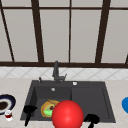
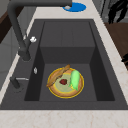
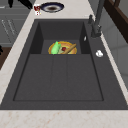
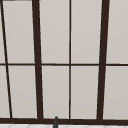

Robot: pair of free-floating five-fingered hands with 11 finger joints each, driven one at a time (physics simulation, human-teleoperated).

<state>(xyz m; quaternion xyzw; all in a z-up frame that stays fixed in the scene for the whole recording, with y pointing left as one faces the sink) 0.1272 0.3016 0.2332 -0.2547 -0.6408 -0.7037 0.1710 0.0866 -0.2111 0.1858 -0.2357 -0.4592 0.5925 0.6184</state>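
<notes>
Two black robot hands in the front view, both at the sink's (image 1: 110,117) near rim: left robot hand (image 1: 28,111) at the front-left corner of the basin, fingers pointing down and looking relaxed, wrapped round nothing; right robot hand (image 1: 92,119) at the front edge over the sink's shallow right half, partly cut off, finger state impossible to tell. Between the two, a large red ball (image 1: 67,114), close to the camera and covering part of the basin, touched by neither hand as far as can be seen. Down in the sink's deep left bowl, lying flat on its floor, a yellow-rimmed plate (image 2: 65,82) carrying a green vegetable (image 2: 75,79), a brown stick-like piece (image 2: 58,75) laid aslant and a small red bit at the centre, probably set there for washing. Behind the sink, a dark faucet (image 1: 56,71) with spout over the bowl. Left of the sink on the table (image 1: 15,86), a dark blue bowl (image 1: 6,103) and a small red-and-white cup (image 1: 8,115) just beside it. Right of the sink, a blue dish (image 1: 125,104) at the table's edge.
</notes>
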